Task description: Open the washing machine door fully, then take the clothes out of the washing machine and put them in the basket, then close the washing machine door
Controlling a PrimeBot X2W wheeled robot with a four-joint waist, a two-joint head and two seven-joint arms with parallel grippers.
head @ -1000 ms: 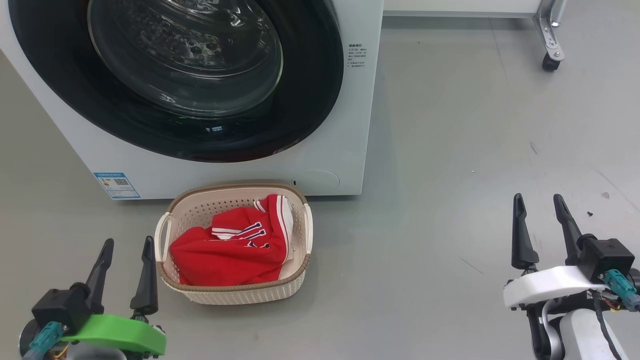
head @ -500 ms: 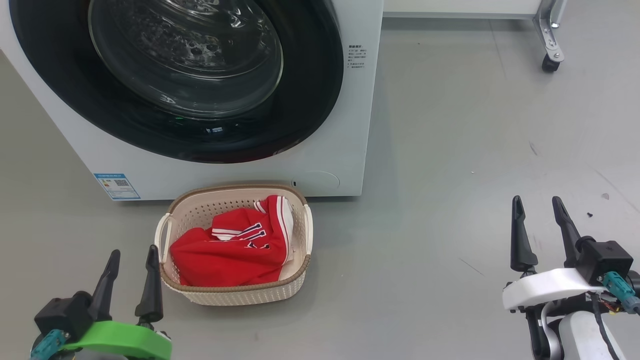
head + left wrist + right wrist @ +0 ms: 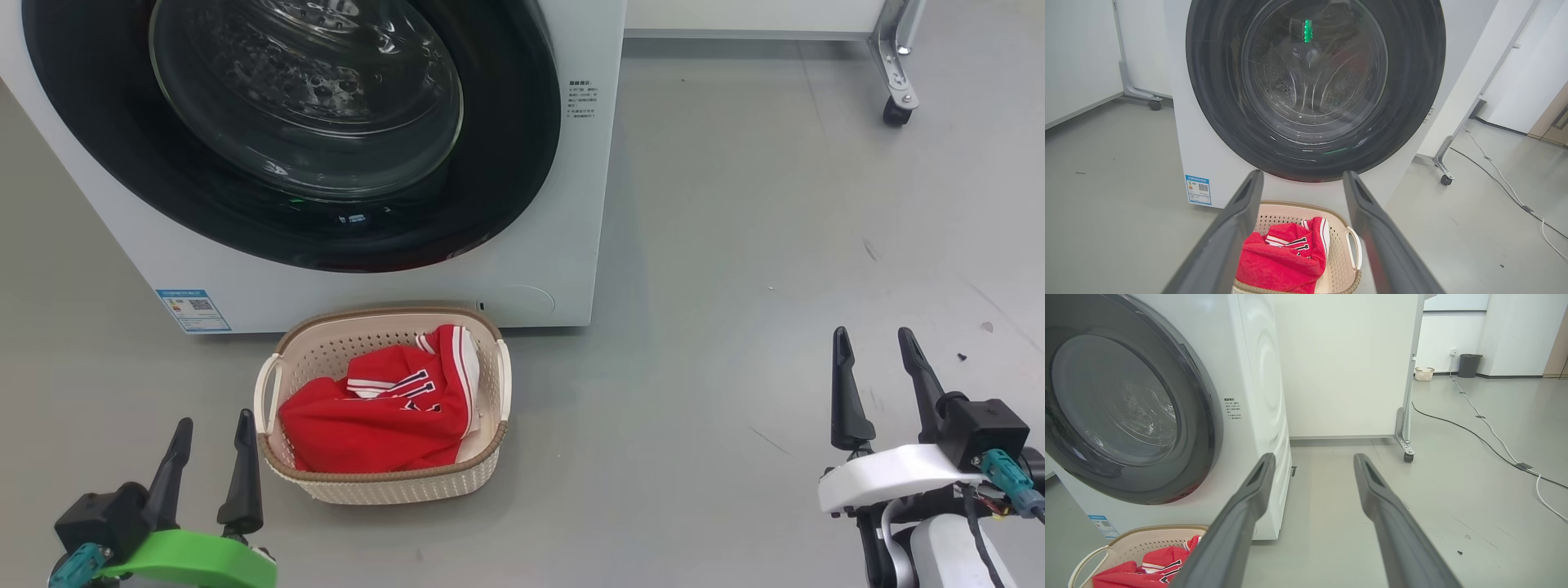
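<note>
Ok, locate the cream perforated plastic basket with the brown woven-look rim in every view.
Head view: basket lower centre-left, on the floor before the big white washing machine.
Left wrist view: bottom centre, framed by the left gripper.
Right wrist view: bottom-left corner, cut off.
Shared landmark: the machine's small blue label.

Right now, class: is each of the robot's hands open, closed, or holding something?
Left hand: open, holding nothing.
Right hand: open, holding nothing.
</note>
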